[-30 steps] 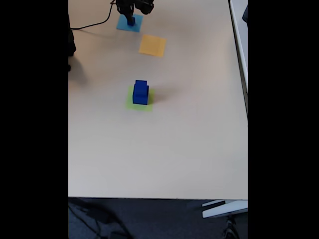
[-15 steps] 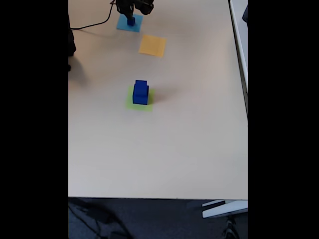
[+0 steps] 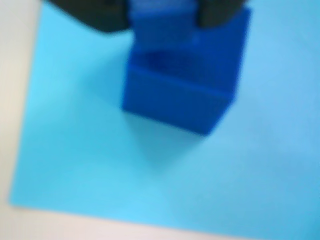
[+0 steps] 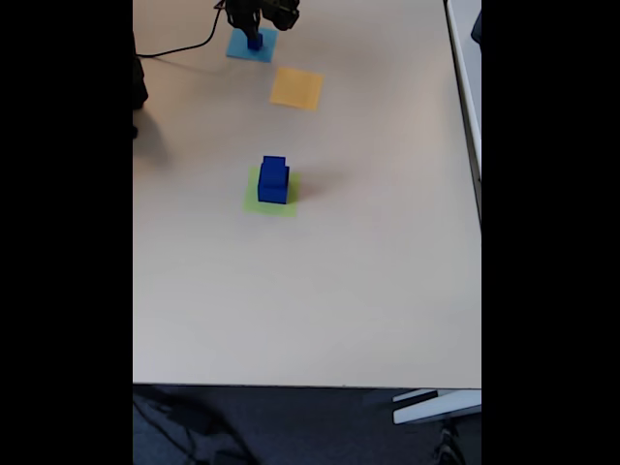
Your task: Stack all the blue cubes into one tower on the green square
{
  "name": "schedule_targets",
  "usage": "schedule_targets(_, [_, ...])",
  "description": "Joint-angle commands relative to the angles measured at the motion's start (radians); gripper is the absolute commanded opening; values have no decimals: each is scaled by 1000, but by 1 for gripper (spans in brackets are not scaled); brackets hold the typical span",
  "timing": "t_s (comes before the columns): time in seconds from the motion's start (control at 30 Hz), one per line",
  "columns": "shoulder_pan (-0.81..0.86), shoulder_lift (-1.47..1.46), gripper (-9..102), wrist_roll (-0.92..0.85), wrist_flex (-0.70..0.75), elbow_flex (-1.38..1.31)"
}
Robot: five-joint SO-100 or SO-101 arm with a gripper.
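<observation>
Wrist view first: we see a small dark blue cube point(image 3: 185, 85) in the upper middle of the frame, sitting on a flat light-blue paper square point(image 3: 150, 175) that covers most of the picture, with pale table point(image 3: 15, 75) showing along the left edge and bottom. The picture is blurred. Two dark finger shapes of the gripper point(image 3: 162, 12) come in from the top edge on either side of a separate, smaller blue cube above it; we judge the jaws set narrow around it, but we cannot tell whether they press on it. The cube looks solid, with flat matte faces and crisp edges. We judge it light and stiff, easy to pinch on two opposite side faces, though smooth sides could slip under a weak grip.

Fixed view next: the arm and gripper point(image 4: 254, 24) sit at the upper left of the table, over the small cube point(image 4: 255, 42) on the light-blue square point(image 4: 239, 48). An orange paper square point(image 4: 296, 88) lies just below and to the right of it. Near the middle of the frame the tower point(image 4: 273, 180) stands on the green square point(image 4: 254, 201), two blue cubes high, the smaller on top. The table point(image 4: 368, 271) is smooth and matte. A black cable point(image 4: 179, 48) trails off at the upper left.
</observation>
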Motion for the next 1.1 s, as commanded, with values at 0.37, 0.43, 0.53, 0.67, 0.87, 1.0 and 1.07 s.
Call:
schedule_targets(0.37, [255, 77, 0, -255, 242, -299])
schedule_targets(0.43, [291, 32, 0, -284, 241, -350])
schedule_targets(0.53, [333, -3, 0, -305, 216, -377])
schedule_targets(0.67, [380, -60, 0, -347, 184, -413])
schedule_targets(0.87, [426, -150, 0, -388, 132, -422])
schedule_targets(1.0, [420, -222, 0, -391, 147, -465])
schedule_targets(1.07, [403, -230, 0, -357, 149, -453])
